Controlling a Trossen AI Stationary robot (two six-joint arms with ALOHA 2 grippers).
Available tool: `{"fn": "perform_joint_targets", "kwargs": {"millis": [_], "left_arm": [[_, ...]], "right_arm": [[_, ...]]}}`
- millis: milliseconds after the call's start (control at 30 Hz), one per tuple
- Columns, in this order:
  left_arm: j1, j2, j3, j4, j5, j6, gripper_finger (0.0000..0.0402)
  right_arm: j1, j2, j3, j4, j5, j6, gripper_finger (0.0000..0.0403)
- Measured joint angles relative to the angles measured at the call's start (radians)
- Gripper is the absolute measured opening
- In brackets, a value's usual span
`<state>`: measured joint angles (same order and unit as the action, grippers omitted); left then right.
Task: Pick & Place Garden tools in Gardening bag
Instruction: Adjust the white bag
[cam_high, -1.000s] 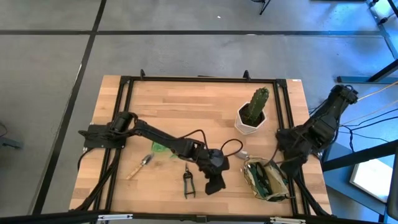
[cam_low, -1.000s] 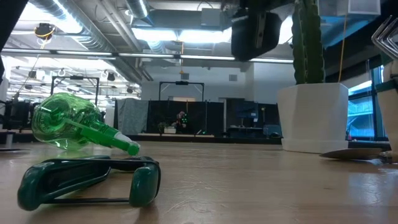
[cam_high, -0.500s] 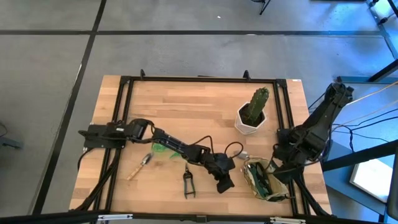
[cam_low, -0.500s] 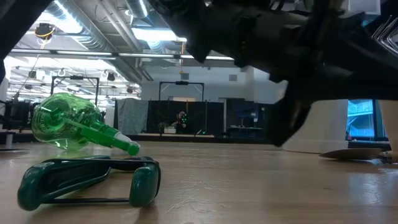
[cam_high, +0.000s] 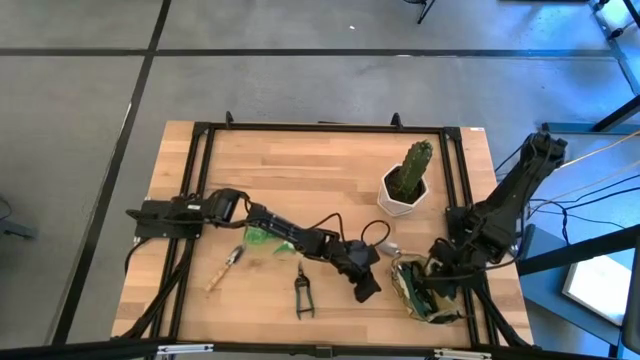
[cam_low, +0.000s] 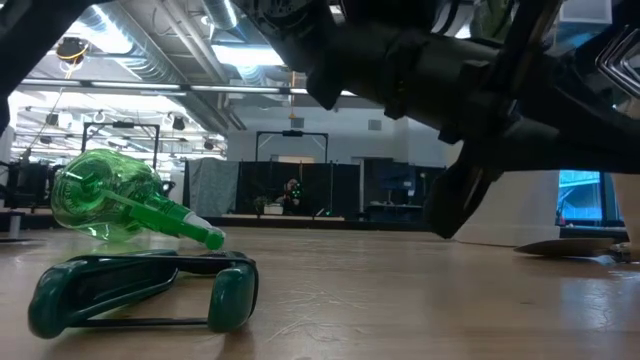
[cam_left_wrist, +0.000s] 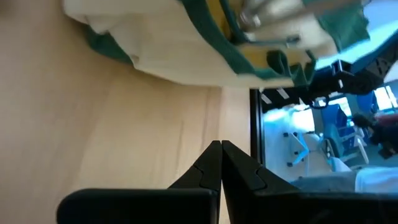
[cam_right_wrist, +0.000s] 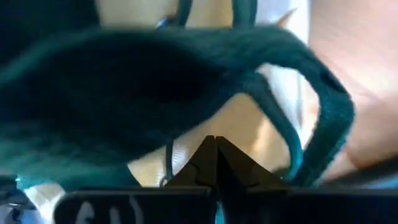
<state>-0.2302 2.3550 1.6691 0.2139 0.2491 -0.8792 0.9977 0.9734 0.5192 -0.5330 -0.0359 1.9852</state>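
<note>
Although some tools are already packed, the job is unfinished; notes by label:

Bag: the small olive-khaki fabric gardening bag with dark green trim (cam_high: 428, 288) sits near the table's front-right corner, its mouth open upward. Dark handles show inside it, so at least 1 tool seems to be in; the count is hard to read from above.

Left on the table: 1 pair of black pruning shears (cam_high: 301, 293) lies front-centre; 1 silver trowel with a wooden handle (cam_high: 226, 267) lies front-left; the green plastic spray bottle with a green nozzle (cam_high: 262, 238) lies on its side behind them. A silver blade (cam_high: 390, 249) pokes out just behind the bag, perhaps a second trowel.

Left gripper: the left gripper (cam_high: 364, 285) hangs low between the shears and the bag, jaws together and holding nothing, as the left wrist view (cam_left_wrist: 221, 163) shows.

Right gripper: the right gripper (cam_high: 428, 283) is down at the bag's mouth, jaws together against the green trim (cam_right_wrist: 214, 155); whether fabric is pinched between them cannot be told.

Bystander: the green cactus in a white hexagonal pot (cam_high: 405, 181) stands behind the bag, apart from it.

Room: the wooden table (cam_high: 300, 170) is open across its back-left half. The bag is close to the right-hand black frame rail (cam_high: 462, 190), and both arms crowd that corner.
</note>
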Motion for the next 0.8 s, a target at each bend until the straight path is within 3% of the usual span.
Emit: {"fn": "perform_joint_targets", "kwargs": {"millis": [600, 800], "left_arm": [[0.037, -0.001, 0.048, -0.019, 0.016, 0.010, 0.0001], [0.021, -0.001, 0.049, -0.063, 0.072, 0.008, 0.0001]], "right_arm": [[-0.036, 0.125, -0.014, 0.227, 0.085, -0.062, 0.0002], [-0.093, 0.193, -0.014, 0.337, 0.085, -0.137, 0.0002]]}}
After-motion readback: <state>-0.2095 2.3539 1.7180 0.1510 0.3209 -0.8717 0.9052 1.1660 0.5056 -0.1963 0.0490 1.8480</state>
